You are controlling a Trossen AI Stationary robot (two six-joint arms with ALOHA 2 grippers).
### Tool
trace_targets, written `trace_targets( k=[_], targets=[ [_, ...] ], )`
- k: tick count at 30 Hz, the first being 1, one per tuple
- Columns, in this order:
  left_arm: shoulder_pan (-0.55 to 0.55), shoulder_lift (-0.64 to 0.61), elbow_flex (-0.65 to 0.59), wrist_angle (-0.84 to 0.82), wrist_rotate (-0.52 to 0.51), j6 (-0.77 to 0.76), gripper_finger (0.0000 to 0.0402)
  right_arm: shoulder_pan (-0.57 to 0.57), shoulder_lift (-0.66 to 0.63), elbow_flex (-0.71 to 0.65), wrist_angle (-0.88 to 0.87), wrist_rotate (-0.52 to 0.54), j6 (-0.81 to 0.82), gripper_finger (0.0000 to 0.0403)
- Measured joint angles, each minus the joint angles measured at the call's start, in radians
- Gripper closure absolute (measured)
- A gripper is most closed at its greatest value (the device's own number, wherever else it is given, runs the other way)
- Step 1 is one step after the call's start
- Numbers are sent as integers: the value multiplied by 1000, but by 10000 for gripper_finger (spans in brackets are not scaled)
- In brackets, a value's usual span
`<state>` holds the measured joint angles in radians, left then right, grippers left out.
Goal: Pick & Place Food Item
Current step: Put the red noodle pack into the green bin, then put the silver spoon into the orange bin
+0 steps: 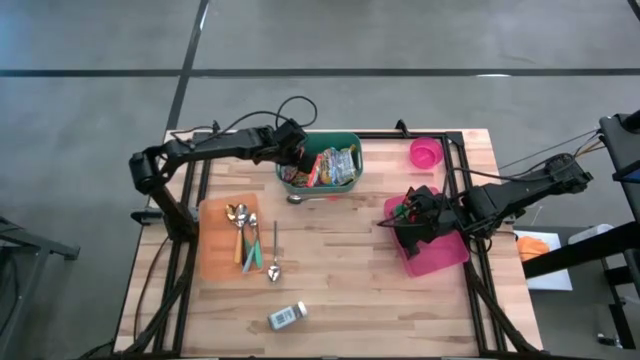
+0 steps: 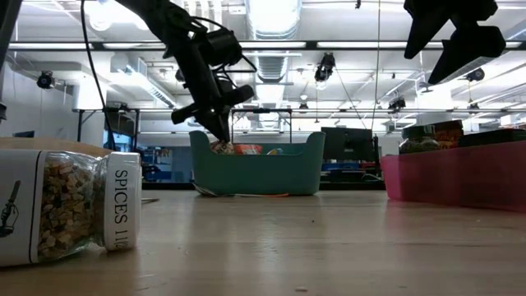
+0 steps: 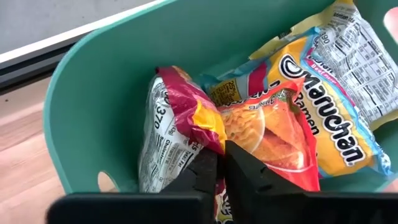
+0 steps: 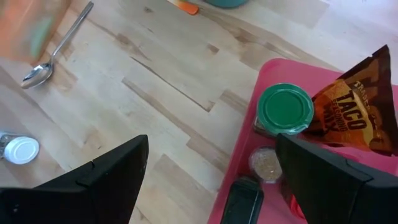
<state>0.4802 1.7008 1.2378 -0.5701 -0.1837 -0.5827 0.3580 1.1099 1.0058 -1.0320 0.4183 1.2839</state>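
- Right now I'm watching the left pincer (image 3: pixel 217 171) reaching down into the teal bin (image 1: pixel 340 141) at the far middle of the table (image 1: pixel 360 280), and in the left wrist view its two fingers are pinching together on the crinkled edge of a ramen packet (image 3: pixel 186 118).
- I'm reading that pincer as clenched on the ramen packet, though only a fold of wrapper is showing between the fingers, so I'm judging the hold to be thin.
- The packet is sitting inside the bin, leaning against the bin wall nearest the left arm, with a second orange packet (image 3: pixel 273 134) and a Maruchan packet (image 3: pixel 336 106) crowding it on the far side.
- Its long axis is running up and down out of the bin, directly ahead of the fingertips, and I'm expecting the coming move to be letting go of it, leaving it in the bin.
- The left arm is plainly the nearer one; the right pincer (image 4: pixel 211 180) is hovering released, fingers wide, well apart from the bin, over the near edge of the pink tray (image 1: pixel 445 255).
- That tray is holding a green-lidded jar (image 4: pixel 285 109) and a taco seasoning pouch (image 4: pixel 357 112).
- A spice jar (image 1: pixel 287 316) is lying on the table near the front edge.
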Motion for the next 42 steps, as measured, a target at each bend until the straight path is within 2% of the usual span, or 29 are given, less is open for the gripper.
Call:
trace_targets(
  k=[12, 17, 25, 30, 35, 37, 42],
  targets=[
    [0, -28, 7, -4, 17, 34, 187, 4, 0, 0, 20, -8, 0, 55],
    [0, -93, 7, -6, 32, 37, 141, 11, 0, 0, 21, -7, -18, 55],
    [-45, -230, 2, -104, 209, 58, 129, 11, 0, 0, 88, -7, -158, 54],
    [-159, -292, 1, -258, 214, 85, 129, 11, 0, 0, 240, -8, -345, 55],
    [-274, -316, 1, -371, 214, 90, 129, -6, 10, 0, 335, -9, -418, 55],
    [-312, -316, -1, -402, 214, 143, 129, -21, 26, 0, 348, -10, -414, 55],
    [-444, -299, -2, -437, 207, 464, 129, -57, 68, 0, 385, -39, -367, 55]
  ],
)
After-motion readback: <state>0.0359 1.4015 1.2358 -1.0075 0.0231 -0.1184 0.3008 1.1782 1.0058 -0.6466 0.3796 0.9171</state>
